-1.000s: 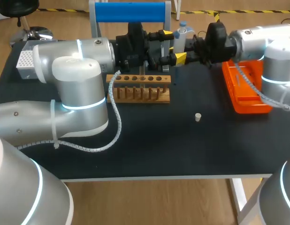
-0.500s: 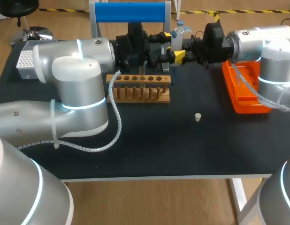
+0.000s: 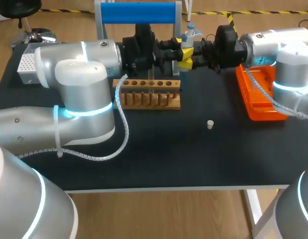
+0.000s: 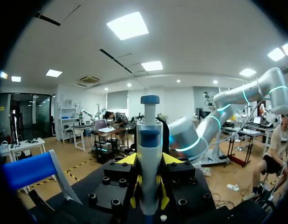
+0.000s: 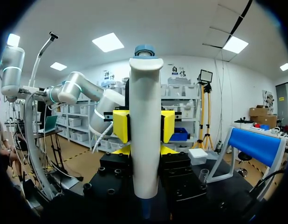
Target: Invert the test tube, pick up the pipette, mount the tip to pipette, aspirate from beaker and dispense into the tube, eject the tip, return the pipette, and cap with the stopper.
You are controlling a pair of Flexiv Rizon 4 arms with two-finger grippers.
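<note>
Dark table (image 3: 159, 159), far end, just in front of the blue-barred stand (image 3: 139, 12). Pipette (image 3: 190, 34) up off the surface there, upright, sandwiched between two claws meeting nose to nose. Came in from the right over the last second, carried leftward by the right gripper (image 3: 195, 50), pinched the whole way and pinched now. Half a second back, left gripper (image 3: 178, 48) spread wide and waiting; now drawn in and, by the look of it, clamped on the same pipette. Backed up by the right wrist view: yellow pads (image 5: 120, 126) flat against both sides of the white body. So, both claws squeezing one pipette, neither letting go yet.

Reads like a handover or a regrip rather than a fresh pickup. Probably about getting a better hold for working the plunger later, just a guess though. No other movement: wooden rack (image 3: 148, 93) same spot, stopper (image 3: 210, 124) lying loose on the table well apart from the rack, white tip box (image 3: 25, 67) off at the far left corner, orange tray (image 3: 258, 94) on the right. Lower end of the pipette mostly hidden, so can't call tip on or off; going by the task order, tip mounting up next after the swap. Worth watching for an early release without a firm squeeze on the other side.
</note>
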